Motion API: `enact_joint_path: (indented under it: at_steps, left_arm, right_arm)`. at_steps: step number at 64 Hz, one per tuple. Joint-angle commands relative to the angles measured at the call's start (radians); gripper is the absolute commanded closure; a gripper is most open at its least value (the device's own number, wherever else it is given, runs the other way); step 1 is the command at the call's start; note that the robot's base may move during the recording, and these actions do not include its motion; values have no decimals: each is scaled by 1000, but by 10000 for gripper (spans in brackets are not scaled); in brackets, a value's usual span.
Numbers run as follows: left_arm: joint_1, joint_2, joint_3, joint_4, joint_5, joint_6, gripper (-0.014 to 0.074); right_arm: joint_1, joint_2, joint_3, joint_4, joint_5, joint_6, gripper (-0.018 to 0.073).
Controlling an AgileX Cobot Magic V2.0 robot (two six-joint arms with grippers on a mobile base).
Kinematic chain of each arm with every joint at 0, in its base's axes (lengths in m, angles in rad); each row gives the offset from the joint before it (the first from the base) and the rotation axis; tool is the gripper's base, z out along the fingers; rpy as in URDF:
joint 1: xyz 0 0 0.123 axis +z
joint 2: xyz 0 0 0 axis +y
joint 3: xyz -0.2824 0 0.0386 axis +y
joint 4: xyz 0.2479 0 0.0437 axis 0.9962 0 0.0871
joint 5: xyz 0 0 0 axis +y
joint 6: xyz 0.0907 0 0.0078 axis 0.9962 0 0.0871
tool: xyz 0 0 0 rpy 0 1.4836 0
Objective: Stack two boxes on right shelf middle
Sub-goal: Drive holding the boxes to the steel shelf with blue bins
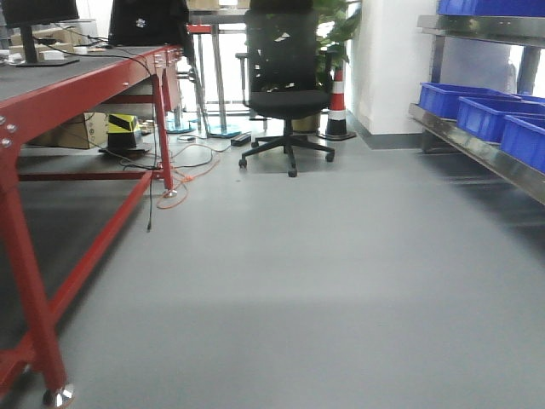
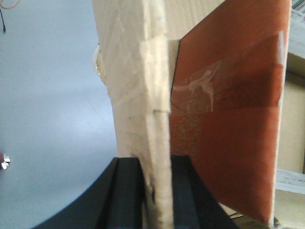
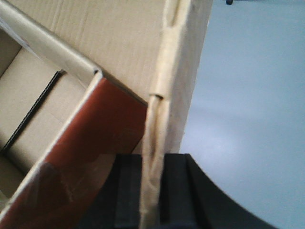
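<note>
left wrist-mounted: box edge only

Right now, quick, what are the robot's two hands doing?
The left gripper is shut on the edge of a cardboard box.
The right gripper is shut on a cardboard box edge too.

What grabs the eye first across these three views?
Both wrist views are filled by a brown box: the left gripper and right gripper each clamp one of its cardboard walls. In the front view, a red table runs along the left, blue bins sit on the steel shelf at right, and a black chair stands at the back.
</note>
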Motion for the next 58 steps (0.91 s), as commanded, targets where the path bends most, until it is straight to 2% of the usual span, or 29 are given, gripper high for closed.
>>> enact_joint_path:
  at_steps: [1,58]
  left_arm:
    - [5,-13,-15,-8,-61,2,708]
    - [5,-13,-15,-8,-61,2,708]
  right_arm:
    - [-7,-14,-12,20,-36,-14,715]
    - [-7,-12,-12,20,-37,-14,715]
